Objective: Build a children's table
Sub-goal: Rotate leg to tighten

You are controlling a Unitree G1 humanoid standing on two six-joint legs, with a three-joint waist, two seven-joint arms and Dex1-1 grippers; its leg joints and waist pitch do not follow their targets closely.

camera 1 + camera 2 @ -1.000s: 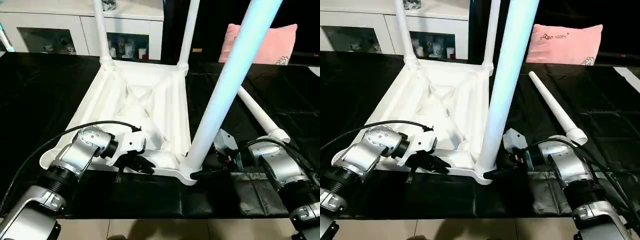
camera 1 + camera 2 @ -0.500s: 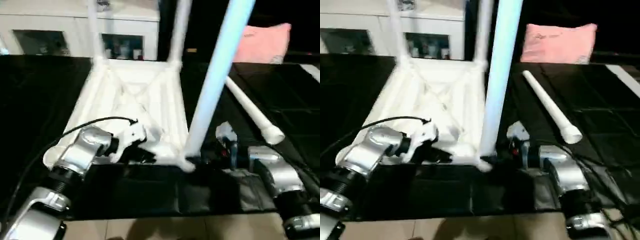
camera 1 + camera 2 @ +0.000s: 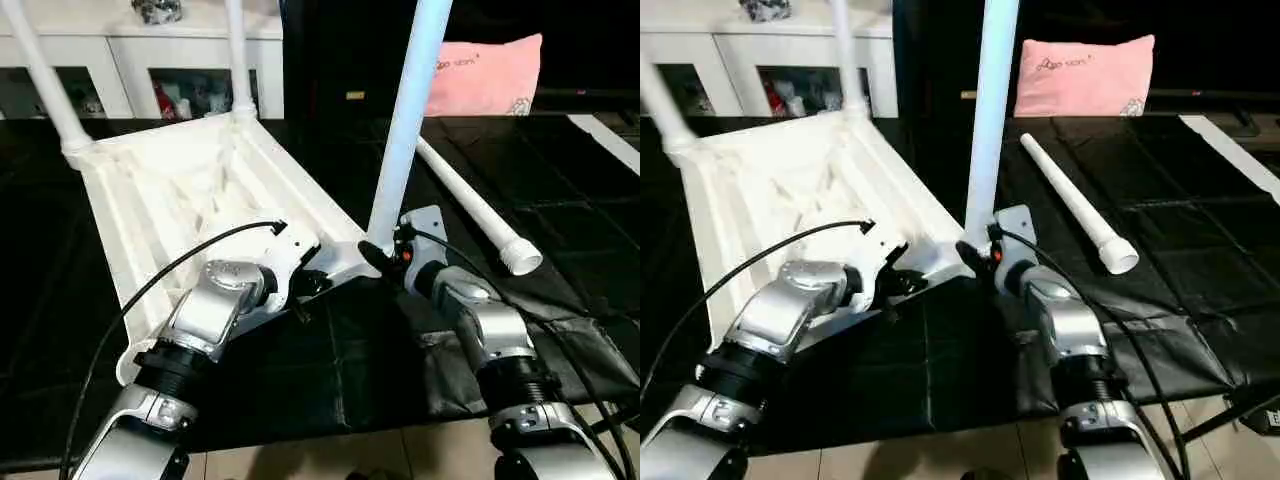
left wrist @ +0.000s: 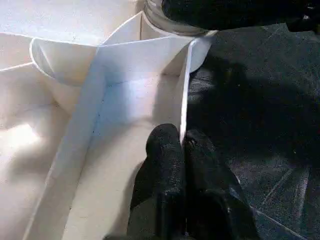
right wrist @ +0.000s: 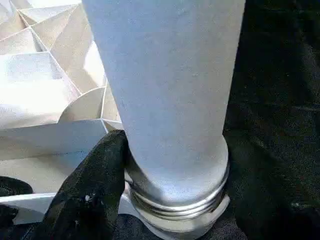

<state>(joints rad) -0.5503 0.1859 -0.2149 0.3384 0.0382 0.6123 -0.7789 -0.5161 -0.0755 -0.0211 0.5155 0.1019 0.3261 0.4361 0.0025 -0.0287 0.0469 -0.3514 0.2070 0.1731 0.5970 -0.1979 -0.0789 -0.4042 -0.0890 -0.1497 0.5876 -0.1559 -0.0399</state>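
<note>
The white tabletop [image 3: 170, 200] lies upside down on the black table, ribs up. Three white legs stand in its corner sockets: one at the far left [image 3: 40, 75], one at the back [image 3: 237, 55] and one in the near corner [image 3: 405, 130]. My left gripper [image 3: 303, 287] is shut on the tabletop's thin rim wall [image 4: 186, 90] close to that near corner. My right gripper [image 3: 378, 258] is shut around the near leg's threaded base [image 5: 175, 180], one black finger [image 5: 95, 190] pressing its side. The fourth leg [image 3: 468, 198] lies loose on the table to the right.
A pink pillow [image 3: 480, 75] rests at the back right. A white cabinet with glass doors [image 3: 150, 70] stands behind the table. A black cable [image 3: 160, 285] loops over my left forearm. The table's front edge [image 3: 330, 440] runs just below my arms.
The tabletop has swung round, its far end with two legs now further left, while both grippers kept their hold at the near corner. The head view has shifted too.
</note>
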